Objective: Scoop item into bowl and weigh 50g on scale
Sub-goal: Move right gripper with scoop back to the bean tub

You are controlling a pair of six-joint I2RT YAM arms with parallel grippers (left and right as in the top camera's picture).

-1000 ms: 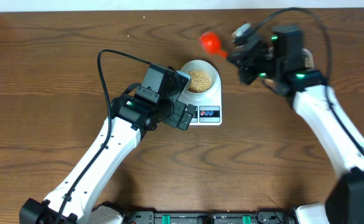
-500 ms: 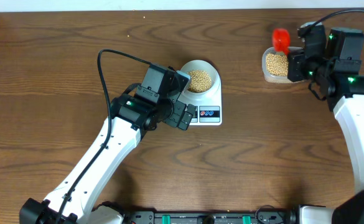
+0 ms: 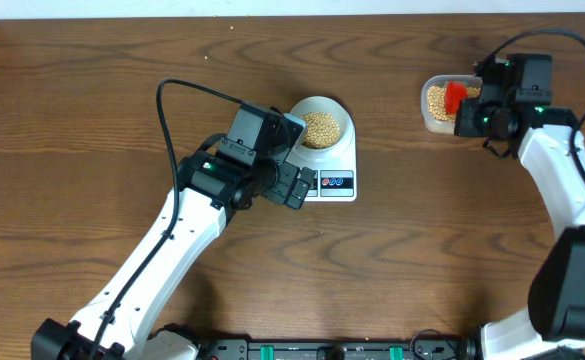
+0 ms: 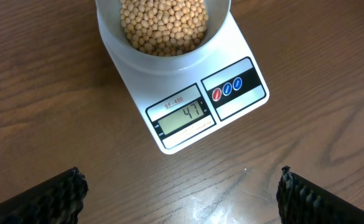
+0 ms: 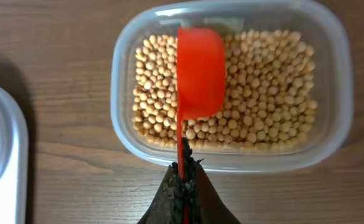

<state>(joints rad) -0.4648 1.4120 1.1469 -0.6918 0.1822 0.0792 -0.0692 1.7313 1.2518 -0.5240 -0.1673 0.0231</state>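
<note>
We work over a brown wooden surface (image 3: 72, 120). The left pincer (image 4: 182, 204) hangs spread wide and holds nothing. Just ahead of it, between the lines of its two fingers, sits the white scale (image 4: 188, 90). The right pincer (image 5: 185, 193) is well apart from that scale, off toward the far right of the surface. The clear plastic tub (image 5: 121, 106) lies directly ahead of the right pincer and below it.

On the far end of the scale from the left pincer stands the pale bowl (image 3: 322, 100). The right pincer is pressed together on the thin handle of the red scoop (image 5: 200, 71), whose cup reaches forward over the middle of the tub. We cannot tell whether the cup is loaded.

The beans (image 4: 163, 25) fill much of the bowl, and more lie in the tub under the scoop. The display (image 4: 183, 116), nearest the left pincer, reads 47.

We judge this to be the topping-up step, a little short of fifty. The next move calls for only a small lift of beans. We should carry it level to the bowl and tip it in gently, watching the digits.
</note>
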